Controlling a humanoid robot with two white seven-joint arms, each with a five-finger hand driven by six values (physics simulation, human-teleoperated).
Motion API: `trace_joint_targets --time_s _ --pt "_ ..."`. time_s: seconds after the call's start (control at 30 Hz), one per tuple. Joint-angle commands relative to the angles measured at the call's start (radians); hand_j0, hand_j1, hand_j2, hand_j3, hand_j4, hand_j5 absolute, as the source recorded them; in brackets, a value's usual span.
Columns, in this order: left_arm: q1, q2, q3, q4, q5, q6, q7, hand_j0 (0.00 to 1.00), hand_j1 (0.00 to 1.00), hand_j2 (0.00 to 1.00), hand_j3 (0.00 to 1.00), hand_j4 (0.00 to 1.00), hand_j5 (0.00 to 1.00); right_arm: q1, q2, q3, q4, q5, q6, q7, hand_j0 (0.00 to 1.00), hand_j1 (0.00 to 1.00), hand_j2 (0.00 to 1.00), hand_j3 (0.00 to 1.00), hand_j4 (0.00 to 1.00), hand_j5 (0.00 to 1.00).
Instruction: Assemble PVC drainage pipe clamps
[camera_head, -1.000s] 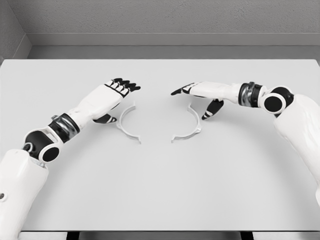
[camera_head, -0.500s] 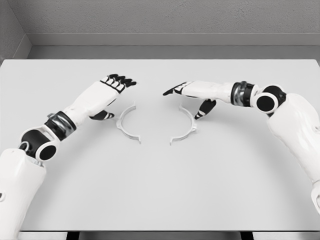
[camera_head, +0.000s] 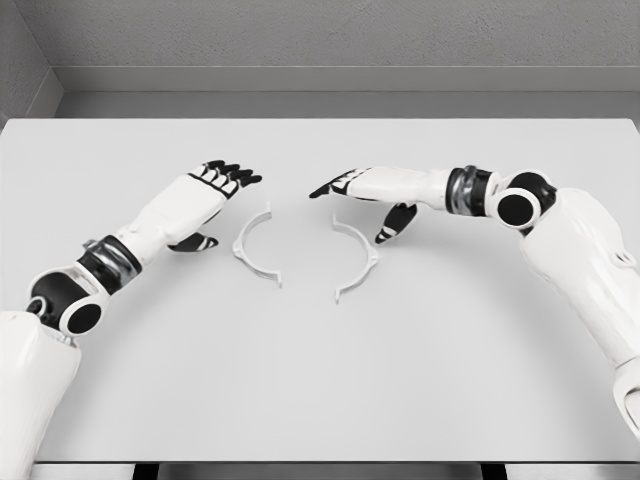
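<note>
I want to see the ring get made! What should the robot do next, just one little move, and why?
Probably keep nudging the right half leftward with the right hand, whose thumb sits by its outer curve. The two halves face each other with a gap between them, and the left hand is open beside the left half, placed to brace it.

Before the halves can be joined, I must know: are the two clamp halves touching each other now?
Apart. The head view shows bare table between the left clamp half and the right clamp half at both ends.
</note>
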Motion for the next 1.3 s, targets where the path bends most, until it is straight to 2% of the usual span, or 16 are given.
trace_joint_targets --time_s 0.0,0.1,0.17,0.2,0.3,0.33,0.4,0.43,0.53,0.57,0.67,0.7,0.8,0.83,1.13,1.27 --pt "0.0 -0.005 -0.01 -0.001 0.004 0.004 0.001 1.0 1.0 1.0 1.0 1.0 1.0 -0.002 -0.002 -0.004 -0.013 -0.009 0.018 0.0 1.0 1.0 1.0 1.0 1.0 1.0" --pt "-0.002 -0.01 -0.018 0.001 0.004 0.007 0.001 1.0 1.0 1.0 1.0 1.0 1.0 -0.014 -0.053 -0.111 -0.008 -0.013 0.023 0.0 1.0 1.0 1.0 1.0 1.0 1.0" --pt "-0.003 -0.013 -0.032 0.005 0.004 0.01 0.001 1.0 1.0 1.0 1.0 1.0 1.0 -0.012 -0.128 -0.14 -0.042 -0.035 0.008 0.0 1.0 1.0 1.0 1.0 1.0 1.0" --pt "-0.006 -0.013 -0.035 0.008 0.002 0.01 0.001 1.0 1.0 1.0 1.0 1.0 1.0 0.005 -0.171 -0.133 -0.125 -0.059 0.002 0.0 1.0 1.0 1.0 1.0 1.0 1.0" --pt "-0.008 -0.014 -0.038 0.011 0.002 0.026 0.001 1.0 1.0 1.0 1.0 1.0 1.0 0.156 -0.363 -0.128 -0.553 -0.099 0.015 0.0 1.0 1.0 1.0 1.0 1.0 1.0" --pt "-0.009 -0.016 -0.038 0.016 0.002 0.027 0.001 1.0 1.0 1.0 1.0 1.0 1.0 0.205 -0.418 -0.131 -0.64 -0.116 0.022 0.0 1.0 1.0 1.0 1.0 1.0 1.0" --pt "-0.012 -0.013 -0.038 0.024 0.002 0.056 0.001 1.0 1.0 1.0 1.0 1.0 1.0 0.262 -0.468 -0.133 -0.731 -0.122 0.023 0.0 1.0 1.0 1.0 1.0 1.0 1.0" --pt "-0.014 -0.008 -0.036 0.022 0.002 0.078 0.001 1.0 1.0 1.0 1.0 1.0 1.0 0.276 -0.481 -0.134 -0.743 -0.125 0.023 0.0 1.0 1.0 1.0 1.0 1.0 1.0" --pt "-0.017 -0.005 -0.038 0.024 -0.001 0.142 -0.001 1.0 1.0 1.0 1.0 1.0 1.0 0.279 -0.488 -0.131 -0.745 -0.148 0.023 0.0 1.0 1.0 1.0 1.0 1.0 1.0" --pt "-0.018 -0.002 -0.038 0.022 0.001 0.142 -0.038 1.0 1.0 1.0 1.0 1.0 1.0 0.279 -0.485 -0.13 -0.745 -0.165 0.025 0.0 1.0 1.0 1.0 1.0 1.0 1.0" --pt "-0.028 -0.003 -0.055 0.021 -0.057 0.139 -0.068 1.0 1.0 1.0 1.0 1.0 1.0 0.267 -0.416 -0.124 -0.734 -0.15 0.104 0.0 1.0 1.0 1.0 1.0 1.0 1.0" --pt "-0.028 -0.003 -0.056 0.019 -0.057 0.136 -0.068 1.0 1.0 1.0 1.0 1.0 1.0 0.264 -0.387 -0.111 -0.715 -0.131 0.132 0.0 1.0 1.0 1.0 1.0 1.0 1.0" --pt "-0.029 -0.005 -0.063 0.018 -0.061 0.128 -0.068 1.0 1.0 1.0 1.0 1.0 1.0 0.239 -0.272 -0.067 -0.565 -0.07 0.14 0.0 1.0 1.0 1.0 1.0 1.0 1.0" --pt "-0.029 -0.006 -0.064 0.013 -0.059 0.127 -0.068 1.0 1.0 1.0 1.0 1.0 1.0 0.238 -0.26 -0.045 -0.541 -0.055 0.137 0.0 1.0 1.0 1.0 1.0 1.0 1.0" --pt "-0.02 -0.005 -0.081 -0.048 -0.056 0.13 -0.068 1.0 1.0 1.0 1.0 1.0 1.0 0.241 -0.215 -0.007 -0.504 -0.035 0.137 0.0 1.0 1.0 1.0 1.0 1.0 1.0" --pt "-0.02 -0.01 -0.084 -0.048 -0.056 0.128 -0.068 1.0 1.0 1.0 1.0 1.0 1.0 0.227 -0.197 -0.007 -0.447 -0.032 0.132 0.0 1.0 1.0 1.0 1.0 1.0 1.0"
